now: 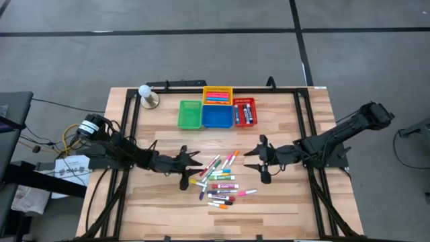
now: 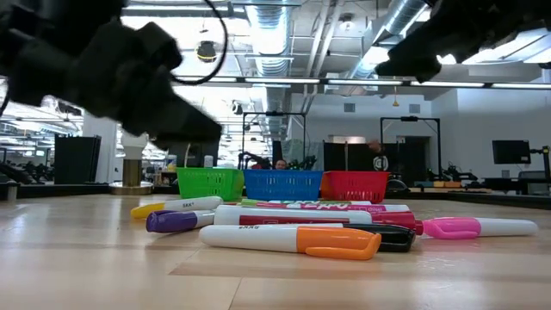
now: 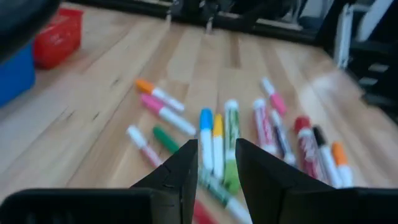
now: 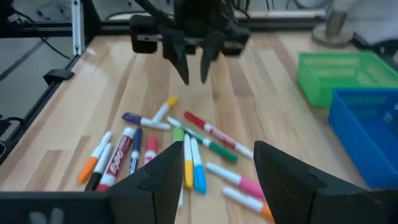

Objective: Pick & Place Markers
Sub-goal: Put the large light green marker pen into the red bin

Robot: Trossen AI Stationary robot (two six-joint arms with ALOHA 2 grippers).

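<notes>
Several markers [image 1: 220, 180] with white or coloured barrels and pink, orange, green, blue, red and purple caps lie loose on the wooden table, flat on their sides; they also show in the low view [image 2: 301, 228]. My left gripper [image 1: 195, 165] hangs at the pile's left edge, open [image 3: 216, 168], with nothing between its fingers. My right gripper [image 1: 250, 160] hangs at the pile's right side above the table, part open, also with nothing between its fingers. The right wrist view shows the left gripper [image 4: 194, 65] across the pile.
Four small baskets stand at the far middle: green [image 1: 190, 114], blue [image 1: 217, 115], red [image 1: 244, 112] and yellow [image 1: 217, 95]; the red and yellow ones hold markers. A white ball on a round base [image 1: 148, 96] stands at the far left. Black frame rails [image 1: 306, 134] run along the table's sides.
</notes>
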